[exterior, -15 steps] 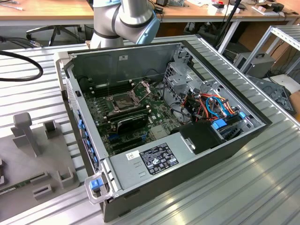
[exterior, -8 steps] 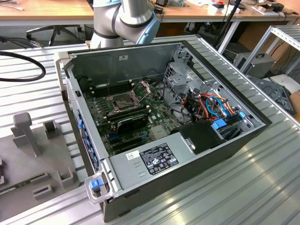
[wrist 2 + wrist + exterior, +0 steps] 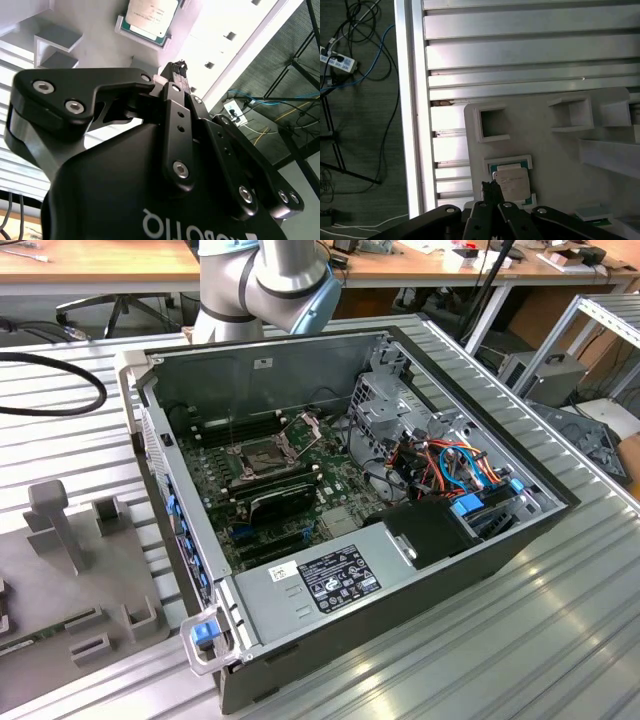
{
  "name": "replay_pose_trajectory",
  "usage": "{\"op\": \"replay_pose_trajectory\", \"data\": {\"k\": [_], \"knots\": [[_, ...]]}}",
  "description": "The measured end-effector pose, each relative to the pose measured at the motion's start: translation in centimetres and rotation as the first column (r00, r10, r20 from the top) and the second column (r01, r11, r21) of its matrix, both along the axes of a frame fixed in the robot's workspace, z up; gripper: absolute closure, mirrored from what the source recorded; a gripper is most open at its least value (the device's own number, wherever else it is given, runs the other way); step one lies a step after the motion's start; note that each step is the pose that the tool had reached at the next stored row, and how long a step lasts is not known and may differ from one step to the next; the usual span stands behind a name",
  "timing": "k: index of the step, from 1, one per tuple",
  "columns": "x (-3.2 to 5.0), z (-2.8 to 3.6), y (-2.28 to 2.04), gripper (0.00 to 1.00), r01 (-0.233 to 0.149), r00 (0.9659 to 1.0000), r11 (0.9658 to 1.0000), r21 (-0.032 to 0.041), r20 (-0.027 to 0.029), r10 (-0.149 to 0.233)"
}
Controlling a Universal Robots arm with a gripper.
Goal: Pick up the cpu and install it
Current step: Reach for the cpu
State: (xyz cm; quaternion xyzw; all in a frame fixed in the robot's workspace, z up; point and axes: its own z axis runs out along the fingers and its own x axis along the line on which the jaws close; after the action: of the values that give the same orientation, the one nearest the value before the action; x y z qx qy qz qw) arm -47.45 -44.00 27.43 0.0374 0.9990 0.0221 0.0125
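The thin cpu (image 3: 512,181) in its tray (image 3: 555,155) looked light and easy to hurt (best held by its edges); the jaws near it were pinched together, empty.

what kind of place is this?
Likely a robotics lab or workshop: an opened computer case on a slatted aluminium table, a grey fixture plate holding the cpu, wooden desks behind.

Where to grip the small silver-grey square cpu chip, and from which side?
From straight above, pinching two opposite edges. The small silver-grey square cpu chip lies flat, face up, in a shallow framed recess of the pale grey holder plate, so a sideways approach is probably blocked.
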Motion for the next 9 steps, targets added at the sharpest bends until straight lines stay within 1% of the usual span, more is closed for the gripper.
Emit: {"op": "replay_pose_trajectory", "data": {"k": [9], "knots": [[0.60,-0.22,-0.02,0.89,0.000,1.0000,1.0000,0.0000,0.0000,0.000]]}}
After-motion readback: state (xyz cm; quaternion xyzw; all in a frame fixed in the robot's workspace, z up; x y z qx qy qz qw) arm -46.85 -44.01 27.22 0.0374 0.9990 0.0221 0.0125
